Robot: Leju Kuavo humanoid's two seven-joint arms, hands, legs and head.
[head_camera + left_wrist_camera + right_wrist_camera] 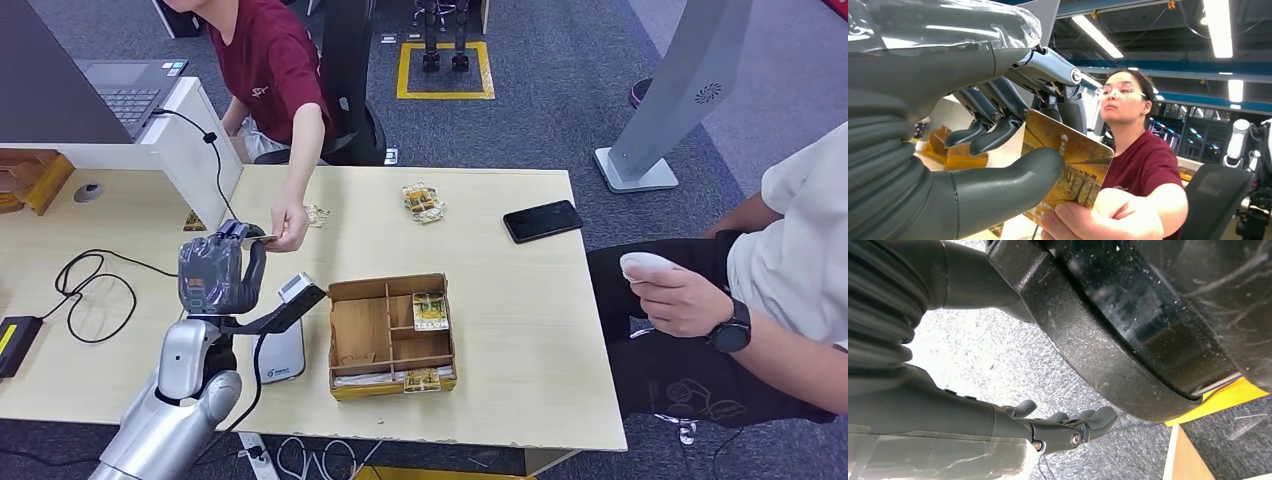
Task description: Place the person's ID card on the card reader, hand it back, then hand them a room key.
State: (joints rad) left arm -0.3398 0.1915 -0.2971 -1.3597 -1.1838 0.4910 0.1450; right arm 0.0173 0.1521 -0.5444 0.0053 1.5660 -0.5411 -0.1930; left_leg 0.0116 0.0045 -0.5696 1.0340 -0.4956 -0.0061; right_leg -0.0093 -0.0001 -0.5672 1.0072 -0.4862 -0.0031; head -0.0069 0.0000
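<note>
Head view has the scene laid across a pale wooden table [520, 330], and the wooden divider box [391, 336] near its front edge serves as the marker for everything else. Far to the left of the box, a black cable [88, 290] loops on the table. Closer in, just left of the box, the white card reader [282, 352] lies flat. Behind the reader and up-left of the box, the robot's left hand [222, 268] is raised above the table, and its thumb and fingers [998, 134] are clamped on a card [1068, 172]. The card bears a golden printed picture, though whether it is the ID card or the room key cannot be told. A person in a dark red shirt [268, 60], seated behind the table and up-left of the box, grips the same card with one hand [289, 226] at its other end, so both hold it at once. Inside the box, a small printed card [430, 311] sits in a right-hand compartment. Behind the box lie small printed cards [423, 201], and further to its right rear a black phone [542, 221]. The right hand [1068, 430] hangs over grey carpet with its fingers open and nothing in them.
</note>
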